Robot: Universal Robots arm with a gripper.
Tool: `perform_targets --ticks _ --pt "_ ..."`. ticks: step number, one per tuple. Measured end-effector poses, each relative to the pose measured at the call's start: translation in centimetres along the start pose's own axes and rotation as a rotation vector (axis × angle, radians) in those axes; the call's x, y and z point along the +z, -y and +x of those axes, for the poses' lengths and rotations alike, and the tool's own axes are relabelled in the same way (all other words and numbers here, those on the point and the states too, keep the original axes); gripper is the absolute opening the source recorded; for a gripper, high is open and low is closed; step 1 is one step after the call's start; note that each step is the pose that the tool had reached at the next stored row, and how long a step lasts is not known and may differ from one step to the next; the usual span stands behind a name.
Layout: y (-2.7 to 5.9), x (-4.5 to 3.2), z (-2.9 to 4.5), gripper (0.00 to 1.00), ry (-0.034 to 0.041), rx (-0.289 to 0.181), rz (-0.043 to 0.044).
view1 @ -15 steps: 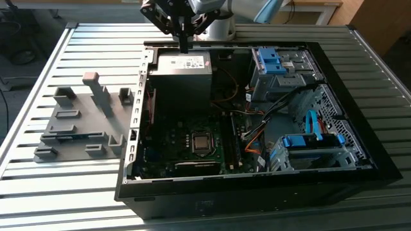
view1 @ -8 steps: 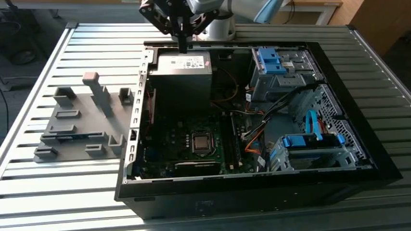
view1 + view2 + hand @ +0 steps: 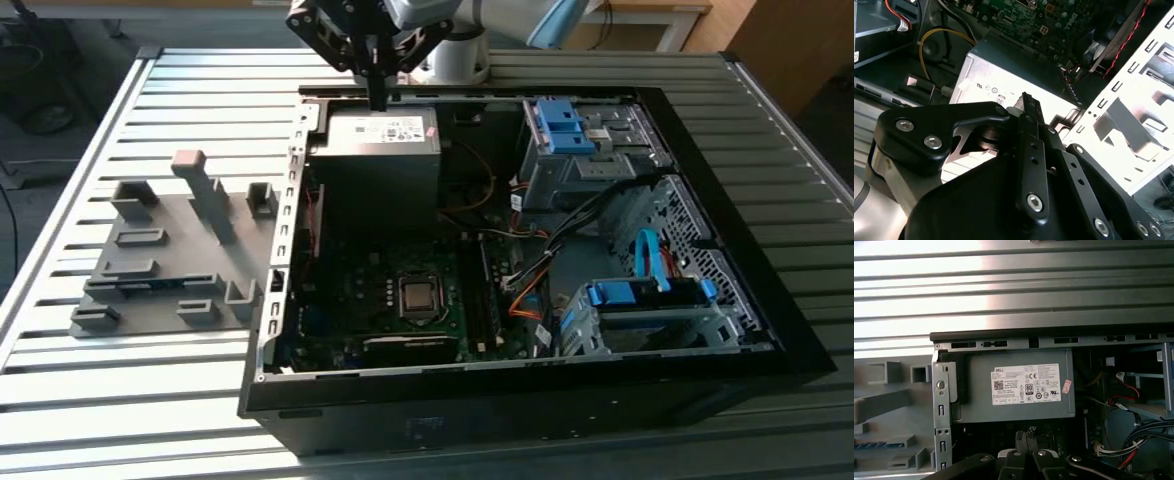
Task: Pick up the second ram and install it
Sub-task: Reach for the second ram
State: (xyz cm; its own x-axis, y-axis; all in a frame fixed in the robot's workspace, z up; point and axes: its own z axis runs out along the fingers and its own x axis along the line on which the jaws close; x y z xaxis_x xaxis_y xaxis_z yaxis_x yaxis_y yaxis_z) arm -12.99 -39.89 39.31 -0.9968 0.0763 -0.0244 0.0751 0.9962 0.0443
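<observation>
early | claw (image 3: pixel 378 100) clenched empty, top centre over power-supply box (image 3: pixel 350 135) | second ram (image 3: pixel 147 283) seemingly in fixture (image 3: pixel 187 262), frame left | pickup, install pending

1. White label (image 3: pixel 1026 384) on the power supply (image 3: pixel 969 405), first wrist view: you had a small logo, a square code, rows of fine print and a line of round and boxed approval marks.
2. Pink sticker (image 3: pixel 1066 386), printed and tilted, sat at that label's edge.
3. A small white tag (image 3: pixel 1159 356) with dark print sat on grey metal inside the case (image 3: pixel 1004 335); you could not read it.
4. In the exterior view, a pale patch with dark specks on the power supply gave you nothing legible.
5. In the second wrist view, you had black approval marks (image 3: pixel 989 89) on the power supply and white lettering on the motherboard (image 3: pixel 1054 20), too small to read.
</observation>
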Motion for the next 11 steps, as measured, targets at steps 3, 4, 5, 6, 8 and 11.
perform_targets --ticks 3,4,5,6,8,11 --pt "0.01 0.00 0.10 0.11 0.0000 0.000 -0.0001" --pt "0.01 0.00 0.12 0.11 0.0000 0.000 -0.0001" --pt "0.02 0.00 0.16 0.11 0.0001 0.000 -0.0001" --pt "0.02 0.00 0.21 0.11 0.0001 0.000 -0.0001" --pt "0.02 0.00 0.27 0.11 0.0000 0.000 -0.0001" --pt "0.03 0.00 0.39 0.11 0.0000 0.000 0.0000"
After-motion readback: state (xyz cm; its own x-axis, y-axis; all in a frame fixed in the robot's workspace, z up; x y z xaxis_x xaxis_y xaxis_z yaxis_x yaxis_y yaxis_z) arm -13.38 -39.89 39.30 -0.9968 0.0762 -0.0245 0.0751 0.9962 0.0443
